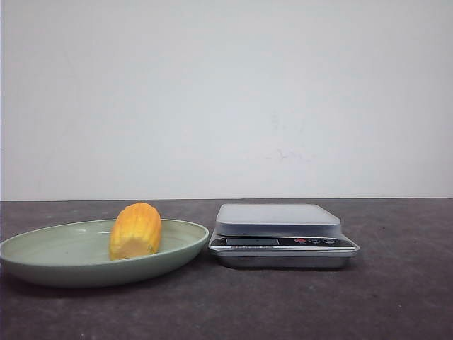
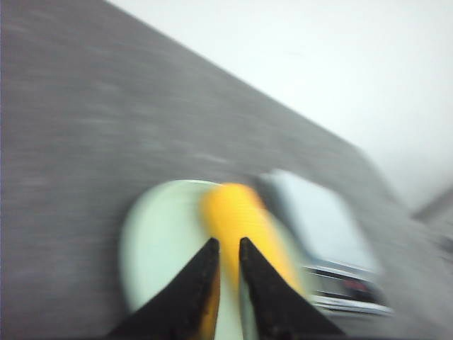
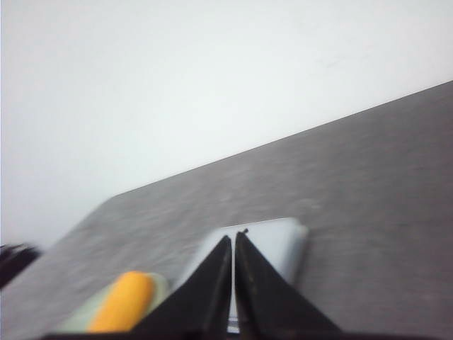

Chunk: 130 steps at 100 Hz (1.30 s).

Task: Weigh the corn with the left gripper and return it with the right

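Observation:
The corn (image 1: 135, 231), a stubby yellow-orange cob, lies on the pale green plate (image 1: 42, 255) at the left of the table. Neither gripper shows in the front view. In the blurred left wrist view, my left gripper (image 2: 228, 244) hangs above the plate (image 2: 159, 234) with its black fingers a narrow gap apart and nothing between them; the corn (image 2: 237, 212) lies just beyond the tips. In the right wrist view, my right gripper (image 3: 232, 237) is shut and empty above the scale (image 3: 279, 244), with the corn (image 3: 124, 301) off to one side.
A silver digital kitchen scale (image 1: 279, 223) with a flat grey platform stands right of the plate, almost touching its rim. It also shows in the left wrist view (image 2: 318, 219). The table is dark grey with a white wall behind it.

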### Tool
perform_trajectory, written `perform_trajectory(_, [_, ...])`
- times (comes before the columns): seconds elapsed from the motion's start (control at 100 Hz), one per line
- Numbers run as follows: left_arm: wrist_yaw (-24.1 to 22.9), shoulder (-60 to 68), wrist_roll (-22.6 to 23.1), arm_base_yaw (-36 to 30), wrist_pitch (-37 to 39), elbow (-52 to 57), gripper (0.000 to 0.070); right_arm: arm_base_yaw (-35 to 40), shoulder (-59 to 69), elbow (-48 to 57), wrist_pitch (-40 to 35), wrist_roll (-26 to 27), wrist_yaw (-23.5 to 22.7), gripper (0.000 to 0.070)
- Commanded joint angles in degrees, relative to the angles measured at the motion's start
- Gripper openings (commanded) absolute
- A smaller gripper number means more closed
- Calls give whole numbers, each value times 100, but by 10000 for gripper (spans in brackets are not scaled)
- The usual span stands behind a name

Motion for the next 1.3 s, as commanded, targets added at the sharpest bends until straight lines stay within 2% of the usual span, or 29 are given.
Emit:
perform_trajectory(0.0, [136, 33, -111, -11, -107, 560, 14, -7, 48, 686, -389, -282, -20, 0])
perform_trajectory(0.12, [-44, 437, 155, -9, -726, 1672, 14, -9, 420, 1956, -1449, -1484, 452, 0])
perform_trajectory(0.24, [-44, 1235, 796, -9, -1399, 3010, 14, 9, 984, 3200, -2212, -2070, 870, 0])
perform_trajectory(0.33, [-83, 1886, 1318, -9, -2050, 4044, 14, 9, 1342, 4002, -2695, -2339, 1137, 0])
perform_trajectory(0.41, [-468, 2361, 1725, -42, -2579, 4868, 14, 9, 1554, 4483, -2815, -2415, 1193, 0])
perform_trajectory(0.5, [-861, 2734, 2020, -55, -2951, 5560, 13, 9, 1628, 4734, -2750, -2406, 1189, 0])
perform_trajectory(0.56, [-894, 2922, 2092, -55, -3126, 5899, 21, 11, 1628, 4784, -2721, -2385, 1139, 0])
perform_trajectory(0.59, [-883, 2999, 2090, -59, -3180, 6026, 46, 15, 1622, 4784, -2704, -2354, 1082, 11])
perform_trajectory(0.61, [-870, 3038, 2085, -61, -3202, 6094, 84, 24, 1620, 4784, -2706, -2334, 1049, 46])
perform_trajectory(0.64, [-833, 3073, 2087, -66, -3226, 6168, 183, 48, 1620, 4784, -2712, -2262, 1025, 155])
perform_trajectory(0.66, [-802, 3082, 2085, -66, -3244, 6203, 276, 63, 1620, 4784, -2721, -2197, 1025, 264])
perform_trajectory(0.67, [-774, 3088, 2085, -66, -3261, 6223, 358, 74, 1620, 4784, -2728, -2135, 1025, 362])
perform_trajectory(0.68, [-761, 3091, 2085, -66, -3276, 6234, 415, 79, 1620, 4784, -2730, -2114, 1027, 398])
perform_trajectory(0.69, [-756, 3091, 2085, -66, -3283, 6238, 442, 83, 1620, 4784, -2739, -2074, 1032, 460])
perform_trajectory(0.72, [-750, 3091, 2074, -66, -3324, 6249, 609, 94, 1620, 4784, -2763, -1952, 1034, 668])
perform_trajectory(0.73, [-750, 3088, 2059, -66, -3335, 6249, 660, 98, 1620, 4784, -2780, -1917, 1036, 700])
perform_trajectory(0.74, [-748, 3088, 2035, -68, -3348, 6249, 700, 103, 1620, 4784, -2796, -1888, 1043, 700])
perform_trajectory(0.88, [-721, 3091, 1742, -87, -3836, 6249, 700, 146, 1620, 4784, -3042, -1849, 1056, 700])
perform_trajectory(1.0, [-828, 3091, 1888, -92, -4339, 6242, 700, 153, 1622, 4782, -3263, -1867, 1204, 700])
perform_trajectory(1.1, [-1049, 3095, 1947, -160, -4363, 6168, 700, 142, 1622, 4774, -3394, -1864, 1373, 700])
perform_trajectory(1.18, [-1062, 3187, 1685, -168, -4310, 6083, 700, 142, 1624, 4717, -3405, -1871, 1591, 700])
perform_trajectory(1.24, [-1045, 3333, 1460, -195, -4301, 6015, 608, 142, 1628, 4658, -3434, -1873, 1810, 700])
perform_trajectory(1.29, [-970, 3508, 1366, -232, -4277, 5960, 585, 142, 1652, 4601, -3456, -1871, 1943, 700])
